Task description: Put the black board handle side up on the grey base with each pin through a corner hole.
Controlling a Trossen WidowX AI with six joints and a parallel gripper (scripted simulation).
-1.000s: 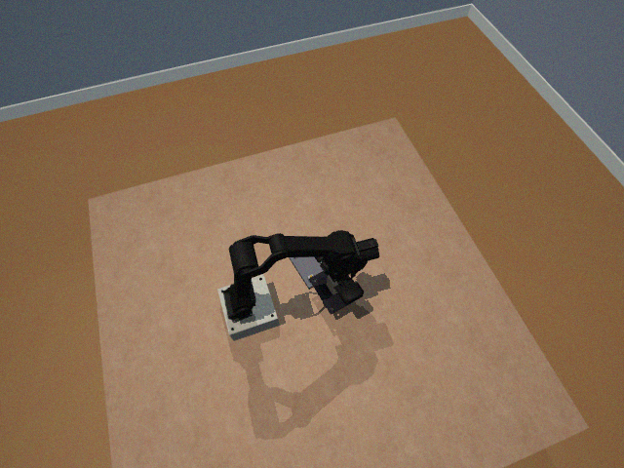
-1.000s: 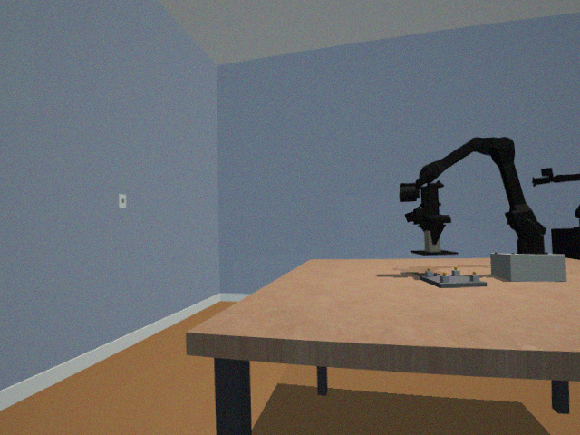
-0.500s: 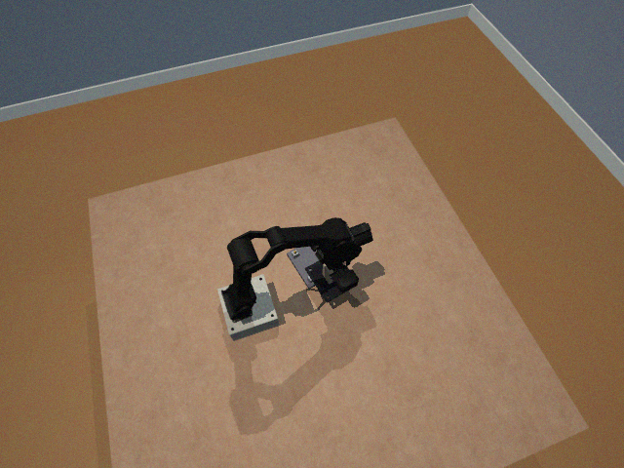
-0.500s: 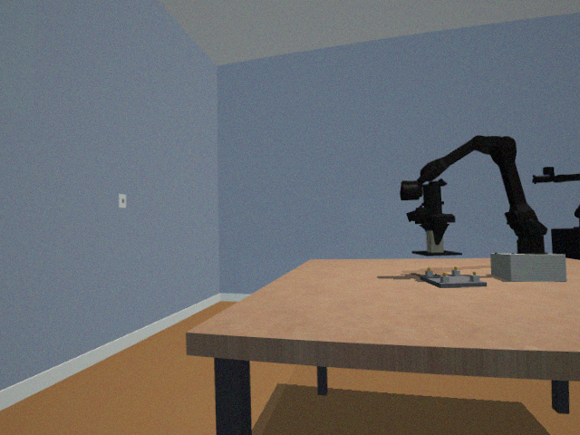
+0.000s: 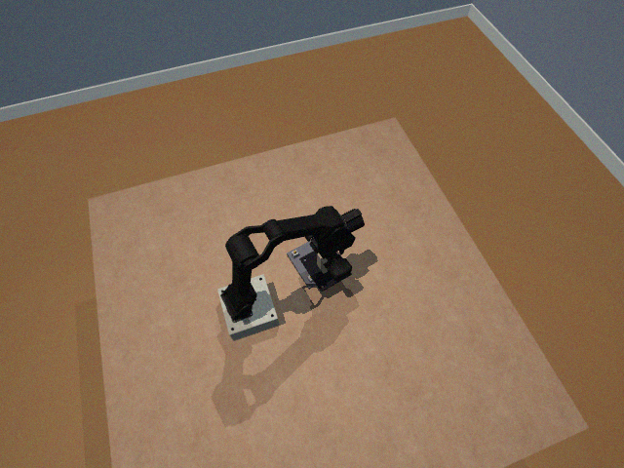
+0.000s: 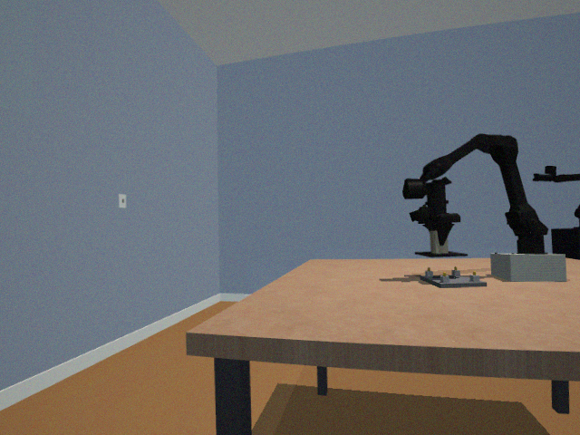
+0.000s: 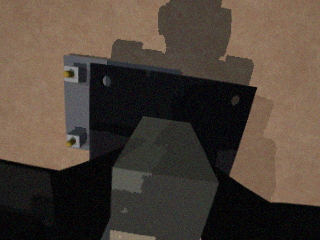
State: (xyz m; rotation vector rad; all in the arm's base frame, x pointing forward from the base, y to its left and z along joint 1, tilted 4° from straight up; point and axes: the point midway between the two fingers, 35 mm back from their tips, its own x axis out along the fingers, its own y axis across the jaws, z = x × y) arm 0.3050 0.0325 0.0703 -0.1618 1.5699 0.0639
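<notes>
Two black fingers of the end effector (image 5: 329, 261) (image 6: 439, 236) (image 7: 165, 175) are clamped on the pale square handle (image 5: 321, 262) (image 6: 435, 246) (image 7: 165, 200), which stands upright on the flat black board (image 5: 311, 266) (image 6: 454, 254) (image 7: 165, 95). The board hangs roughly level in the air, handle side up, with a gap between it and the posts. Beneath it, the grey base (image 5: 298, 260) (image 6: 463, 283) (image 7: 76, 107) lies on the bench (image 5: 403, 352) (image 6: 351, 304) (image 7: 30, 100). The wrist view shows the board overlapping much of the base but set off to one side: two gold-tipped posts stand out past its left edge, and two corner holes show along its far edge. Exterior, all four gold pins can be seen, none through a hole. Farther out, the black arm (image 5: 302, 225) (image 6: 513, 182) bends down to its pale mounting block (image 5: 269, 308) (image 6: 529, 268), near the grey base yet apart from it. Part of another black arm (image 6: 562, 178) shows at the right edge of the exterior view.
</notes>
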